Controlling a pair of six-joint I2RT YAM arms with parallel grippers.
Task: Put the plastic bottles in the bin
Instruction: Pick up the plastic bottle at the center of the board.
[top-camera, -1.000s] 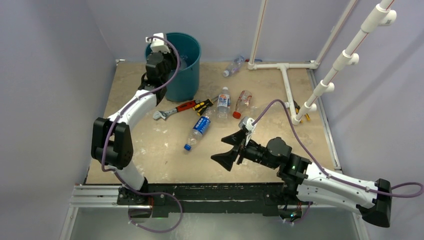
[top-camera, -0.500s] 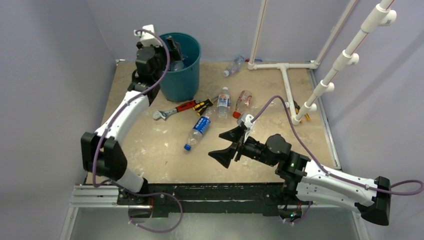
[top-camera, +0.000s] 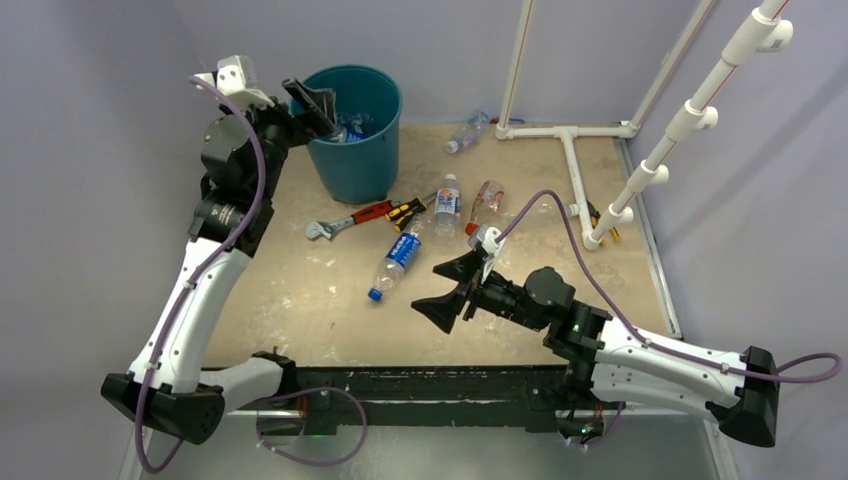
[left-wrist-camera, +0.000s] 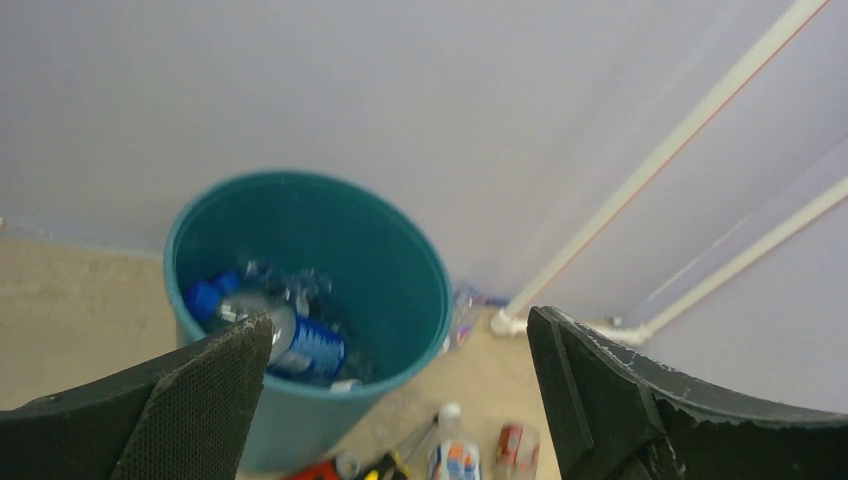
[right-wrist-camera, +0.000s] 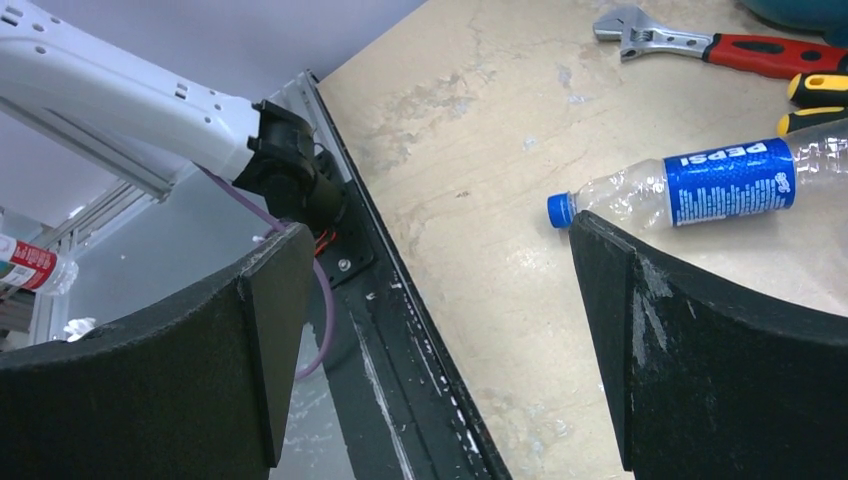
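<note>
Since the clear, blue-labelled plastic bottle (top-camera: 399, 252) lies flat just ahead of the right claw (top-camera: 428, 289), long axis slanting across its reach, that arm is nearer; its jaws stand wide apart, empty. The left claw (top-camera: 312, 100) is spread and empty, drawn back from the round teal plastic bin (top-camera: 362, 165).

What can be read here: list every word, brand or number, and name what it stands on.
"PEPSI": blue label of the lying blue-capped bottle, right wrist view.
Too blurred to read: blue label of the labelled bottle inside the bin; blue-and-orange label of the white-capped bottle.
Nothing else legible.
</note>
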